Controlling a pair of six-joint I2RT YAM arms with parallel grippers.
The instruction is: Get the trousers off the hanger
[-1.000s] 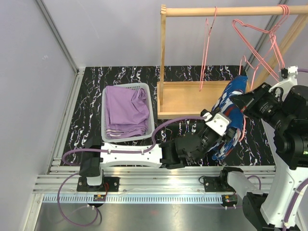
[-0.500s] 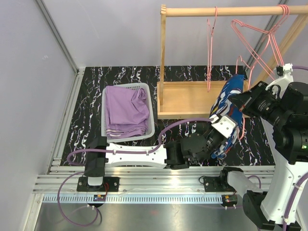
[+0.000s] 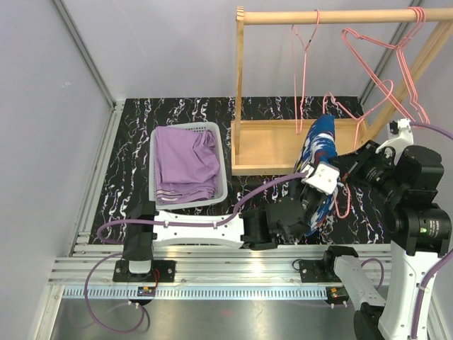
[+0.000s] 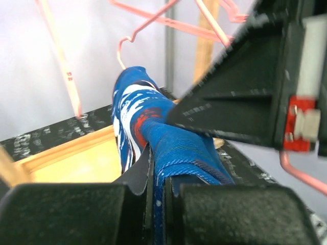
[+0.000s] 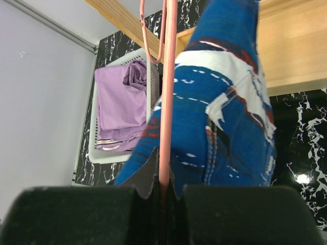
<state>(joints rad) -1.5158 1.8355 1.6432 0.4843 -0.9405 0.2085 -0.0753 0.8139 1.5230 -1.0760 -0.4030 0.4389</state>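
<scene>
While the right gripper [image 5: 163,191] clamps the thin pink wire hanger [image 5: 167,102], the left gripper [image 4: 156,176] pinches the deep blue streaky cloth trousers [image 4: 135,102]; they trail near-left of it.

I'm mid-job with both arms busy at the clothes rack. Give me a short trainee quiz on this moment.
1. True or false: the plain lilac-purple cloth trousers lie in the white plastic mesh basket.
2. What does the right gripper clamp? A: the thin pink wire hanger. B: the wooden rail. C: the basket.
3. Which gripper is shut on the deep blue streaky-patterned trousers?
Key: 1 true; 2 A; 3 the left gripper.
</scene>
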